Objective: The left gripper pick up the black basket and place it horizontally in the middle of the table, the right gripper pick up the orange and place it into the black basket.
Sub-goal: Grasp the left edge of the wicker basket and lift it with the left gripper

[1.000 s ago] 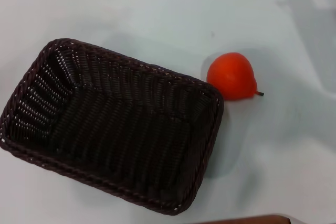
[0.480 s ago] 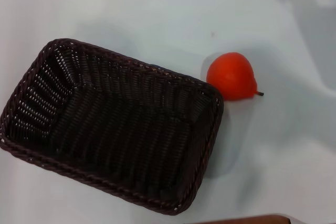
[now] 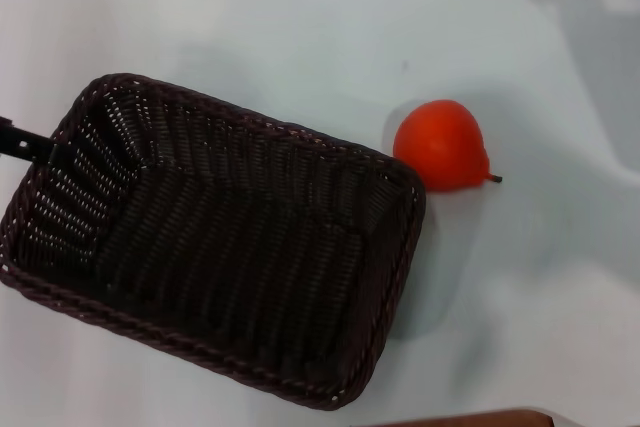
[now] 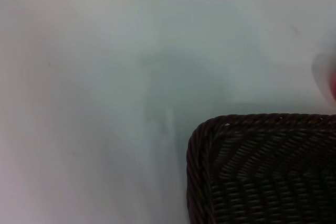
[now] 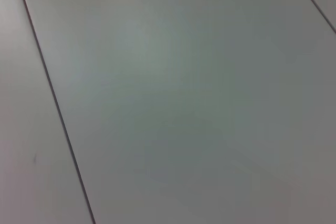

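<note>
Beside the black basket (image 3: pixel 215 247), the orange (image 3: pixel 442 145).

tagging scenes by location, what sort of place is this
Probably a lab test bench: a plain white table holding a black basket and an orange, with the left gripper at the basket's end.

Dark woven black basket (image 3: pixel 215 242) lying skewed and seemingly empty, glossy red-orange (image 3: pixel 442 145) fruit just beside its far-right corner
</note>
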{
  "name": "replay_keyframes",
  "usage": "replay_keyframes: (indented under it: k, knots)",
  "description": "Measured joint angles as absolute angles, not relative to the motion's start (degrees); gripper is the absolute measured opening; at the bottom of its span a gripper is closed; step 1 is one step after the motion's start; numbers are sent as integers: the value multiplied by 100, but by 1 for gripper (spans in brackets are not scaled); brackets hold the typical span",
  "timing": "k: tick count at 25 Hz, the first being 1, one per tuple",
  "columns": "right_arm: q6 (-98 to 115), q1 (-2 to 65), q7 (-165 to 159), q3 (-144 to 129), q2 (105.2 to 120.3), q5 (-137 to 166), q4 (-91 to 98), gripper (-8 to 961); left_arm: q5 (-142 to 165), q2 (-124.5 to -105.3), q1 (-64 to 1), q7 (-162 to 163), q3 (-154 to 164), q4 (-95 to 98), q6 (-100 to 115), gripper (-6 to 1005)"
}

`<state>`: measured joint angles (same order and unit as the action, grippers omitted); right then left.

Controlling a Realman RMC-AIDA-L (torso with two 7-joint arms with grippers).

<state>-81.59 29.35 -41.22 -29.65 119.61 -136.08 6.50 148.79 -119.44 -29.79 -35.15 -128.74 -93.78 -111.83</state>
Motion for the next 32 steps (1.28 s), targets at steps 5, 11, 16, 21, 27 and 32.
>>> replay_keyframes:
  k: [5, 11, 16, 21, 27, 32]
  knots:
    - [-8156, 2935, -4148, -2951, 11962, -13611, 650, 926, 15159, -12060, -3012, -3460, -12789, -9267, -10936, 846]
    - [-8149, 2935, -4224, -2951, 11962, -13602, 719, 926, 15579, -12230, -2983, -3473, -12481, -9191, -10707, 826]
    - [-8144, 2935, -4232, -2955, 11962, -13595, 763, 926, 15804, -12294, -3040, -3481, -12351, -8885, -10569, 810]
    - [-8074, 2927, -4241, -2962, 11962, -13588, 770, 926, 16038, -12309, -3130, -3476, -12209, -8614, -10473, 793]
    - [-8074, 2894, -4292, -2962, 11958, -13587, 788, 926, 16088, -12296, -3193, -3456, -12154, -8478, -10499, 773]
    - [-8074, 2891, -4299, -2962, 11953, -13587, 791, 925, 16237, -12340, -3175, -3457, -11972, -8449, -10466, 530]
